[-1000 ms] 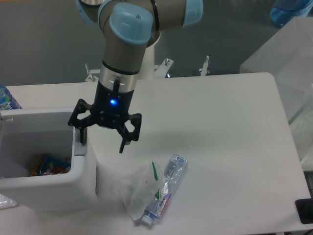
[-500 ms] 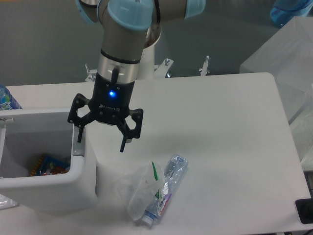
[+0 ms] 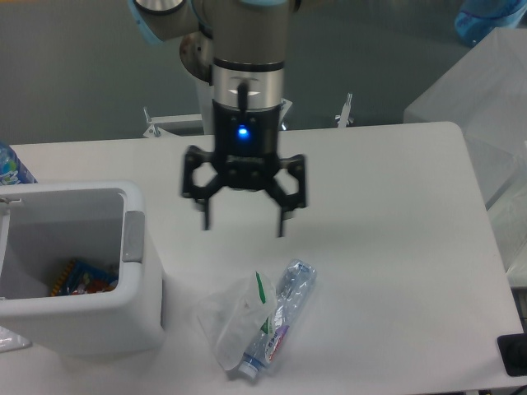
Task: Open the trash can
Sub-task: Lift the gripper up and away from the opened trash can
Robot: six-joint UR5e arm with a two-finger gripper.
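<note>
the gripper [image 3: 243,224] hangs above the white table [image 3: 387,247], its two black fingers spread wide apart and pointing down, with nothing between them; a blue light glows on its body just above the fingers. it is over bare tabletop, to the right of the trash can [image 3: 74,267] and clear of it, not touching anything. the trash can stands at the left edge of the table, a boxy white bin with rounded corners, and its top is open so the inside shows; the lid itself cannot be made out from this view. a grey rectangular tab [image 3: 132,237] sits on the bin's right rim, on the side facing the gripper. down inside the bin lies a colourful wrapper [image 3: 81,277] in blue, red and yellow. on the table below the gripper and to the right of the bin lies a clear plastic bottle [image 3: 280,317] on its side, partly against a crumpled see-through bag [image 3: 230,325] with a green mark on it. the top of a blue-labelled bottle [image 3: 10,166] shows at the far left edge, behind the bin.
</note>
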